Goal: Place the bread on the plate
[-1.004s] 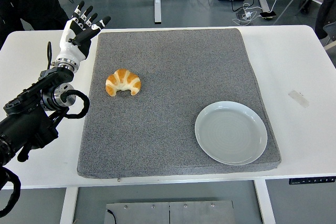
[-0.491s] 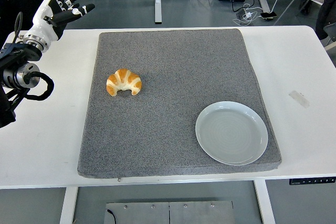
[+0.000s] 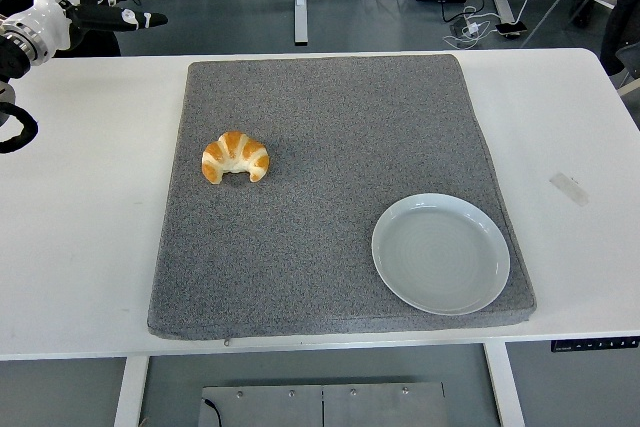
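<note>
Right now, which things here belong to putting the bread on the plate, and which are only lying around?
For the job: bread, plate, left hand.
Just there: grey mat, tape strip, white table.

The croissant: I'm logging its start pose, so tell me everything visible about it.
The croissant is golden brown with paler ridged bands, curved in a crescent whose tips point toward the table's near edge. It looks whole and lies flat on the left part of the grey mat, well apart from the plate. Nothing else touches it.
</note>
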